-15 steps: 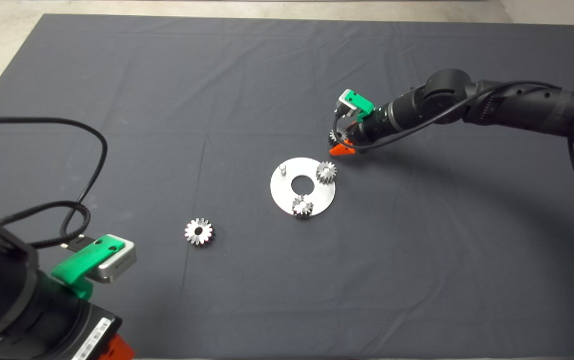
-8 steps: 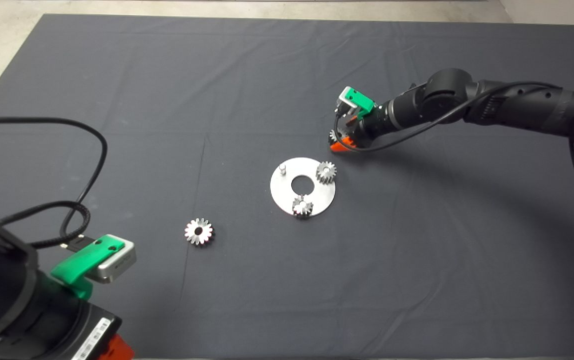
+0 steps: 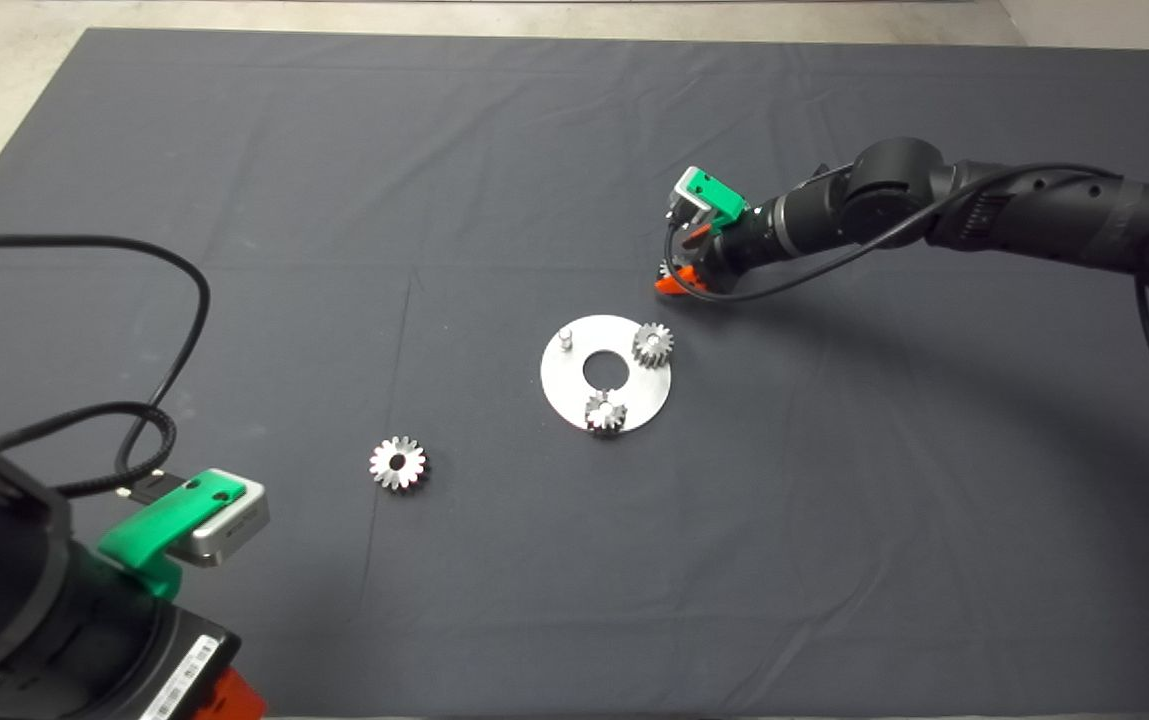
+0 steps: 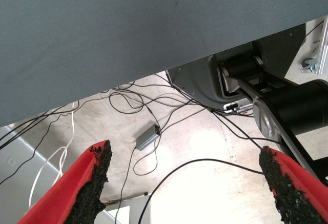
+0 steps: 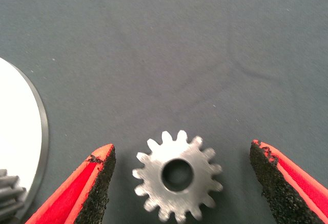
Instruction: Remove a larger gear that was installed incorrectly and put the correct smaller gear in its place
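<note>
Right, our right gripper [image 5: 182, 183] is spread wide, holding nothing, low over the mat [image 3: 834, 500] just beyond the plate [image 3: 574, 395]. The smaller gear [image 5: 177, 175] lies flat between the pads, touching neither, bore up; it's round, so no long axis to align. We judge a straight drop and close suffices. The empty peg [image 3: 565, 337] is across the plate. The larger gear [image 3: 398, 463] lies flat on the mat, nearer our left gripper [image 4: 184, 183], parked open at lower left.
</note>
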### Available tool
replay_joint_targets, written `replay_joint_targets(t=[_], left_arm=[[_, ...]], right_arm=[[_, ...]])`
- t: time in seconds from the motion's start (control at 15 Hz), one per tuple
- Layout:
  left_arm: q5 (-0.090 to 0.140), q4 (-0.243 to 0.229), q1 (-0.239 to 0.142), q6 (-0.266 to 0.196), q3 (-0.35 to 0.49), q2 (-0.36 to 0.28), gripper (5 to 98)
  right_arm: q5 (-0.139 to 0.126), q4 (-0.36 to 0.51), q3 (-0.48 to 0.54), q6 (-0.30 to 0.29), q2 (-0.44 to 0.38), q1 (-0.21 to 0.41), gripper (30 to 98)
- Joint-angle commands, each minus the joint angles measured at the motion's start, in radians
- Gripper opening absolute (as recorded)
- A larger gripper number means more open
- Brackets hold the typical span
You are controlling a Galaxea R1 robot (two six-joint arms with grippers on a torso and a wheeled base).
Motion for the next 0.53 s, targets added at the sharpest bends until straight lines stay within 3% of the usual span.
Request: replay_joint_targets(t=[0.0,0.33,0.47], left_arm=[[0.001,-0.020,-0.014,0.000,-0.004,-0.011,73.3],[0.001,-0.020,-0.014,0.000,-0.004,-0.019,73.3],[0.001,-0.022,-0.012,0.000,-0.004,-0.019,73.3]], right_arm=[[0.011,-0.033,0.001,-0.004,0.004,0.003,69.8],[0.011,-0.034,-0.002,-0.030,0.003,-0.001,69.4],[0.011,-0.034,-0.004,-0.038,0.000,-0.003,65.2]])
